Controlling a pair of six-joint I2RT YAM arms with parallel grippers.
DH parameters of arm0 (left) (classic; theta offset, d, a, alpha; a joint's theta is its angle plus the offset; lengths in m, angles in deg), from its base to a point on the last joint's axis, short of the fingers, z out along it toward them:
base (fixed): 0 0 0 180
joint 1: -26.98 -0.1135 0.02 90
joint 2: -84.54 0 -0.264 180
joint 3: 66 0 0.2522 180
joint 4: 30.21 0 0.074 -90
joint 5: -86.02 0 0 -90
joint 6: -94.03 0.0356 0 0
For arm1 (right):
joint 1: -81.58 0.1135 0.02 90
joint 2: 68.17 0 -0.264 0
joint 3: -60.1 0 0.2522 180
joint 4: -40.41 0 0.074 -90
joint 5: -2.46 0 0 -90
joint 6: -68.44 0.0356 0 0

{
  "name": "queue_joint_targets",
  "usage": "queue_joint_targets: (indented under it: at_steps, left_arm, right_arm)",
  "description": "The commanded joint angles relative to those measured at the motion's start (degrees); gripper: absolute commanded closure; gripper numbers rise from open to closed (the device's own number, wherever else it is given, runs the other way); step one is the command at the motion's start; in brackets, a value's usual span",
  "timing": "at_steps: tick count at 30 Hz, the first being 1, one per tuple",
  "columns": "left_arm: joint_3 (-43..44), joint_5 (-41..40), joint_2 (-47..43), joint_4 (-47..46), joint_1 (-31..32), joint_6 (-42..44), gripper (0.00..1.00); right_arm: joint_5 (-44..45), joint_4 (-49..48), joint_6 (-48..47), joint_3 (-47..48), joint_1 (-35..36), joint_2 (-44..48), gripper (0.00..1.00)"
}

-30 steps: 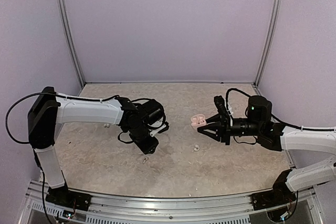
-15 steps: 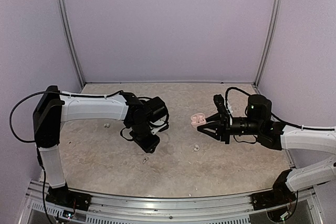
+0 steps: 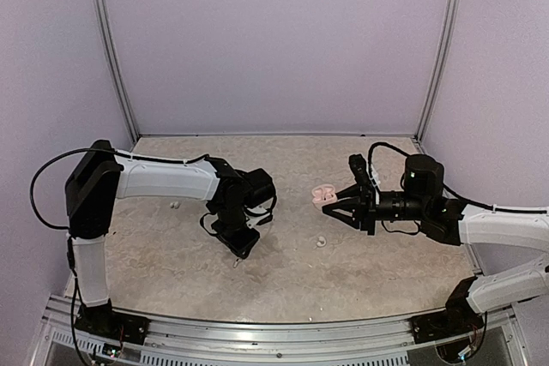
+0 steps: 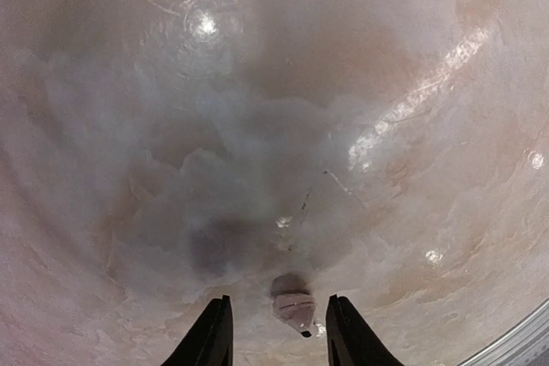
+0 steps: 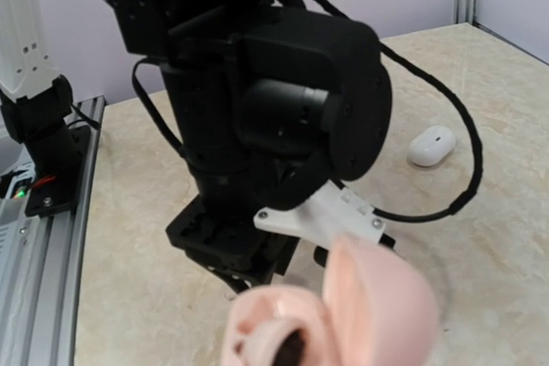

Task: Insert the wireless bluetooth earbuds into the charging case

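The right gripper (image 3: 333, 204) is clamped on the open pink charging case (image 3: 323, 195) and holds it up off the table (image 3: 386, 272), its hollow side turned towards the other arm. Well to the left of the case and nearer the arm bases, the left gripper (image 4: 276, 302) points straight down with its jaws at a narrow, partly open gap. A small pale earbud (image 4: 294, 309) lies on the table between the fingers. It sits off centre, closer to one finger than the other, and as far as the wrist view shows, neither pad touches it. The step in hand looks like picking this bud, and doing it well probably means centring first. The gripper should shift sideways until the bud sits midway between the fingers, then come down until the tips almost brush the table, then close slowly. A bud this small and rounded will likely squirt out or roll if one pad reaches it first or the pinch lands above its widest part. A firm but light squeeze should do, followed by a straight lift before any travel towards the case. A second earbud (image 3: 321, 242) lies on the table just nearer than the case, almost under it, and can wait. A third earbud (image 5: 431, 145) rests beyond the left arm, far from the pink case, and is not needed for this step.
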Motion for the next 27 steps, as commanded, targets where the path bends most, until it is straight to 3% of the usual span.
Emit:
queue_joint_targets:
  at_steps: [1, 16, 27]
  left_arm:
    - [-0.4, 2.5, 0.8, -0.1, -0.3, -0.2, 0.62]
    - [-1.4, 2.9, 1.7, -0.4, -0.6, -0.3, 0.64]
    - [-1.7, 1.4, 2.4, -0.5, -0.4, -0.3, 0.7]
  right_arm:
    - [0.4, 0.8, -0.6, 1.0, -0.5, 0.7, 1.0]
    - [0.4, 1.0, -0.7, 1.1, -0.5, 0.6, 1.0]
    - [0.5, 1.1, -0.7, 1.0, -0.5, 0.6, 1.0]
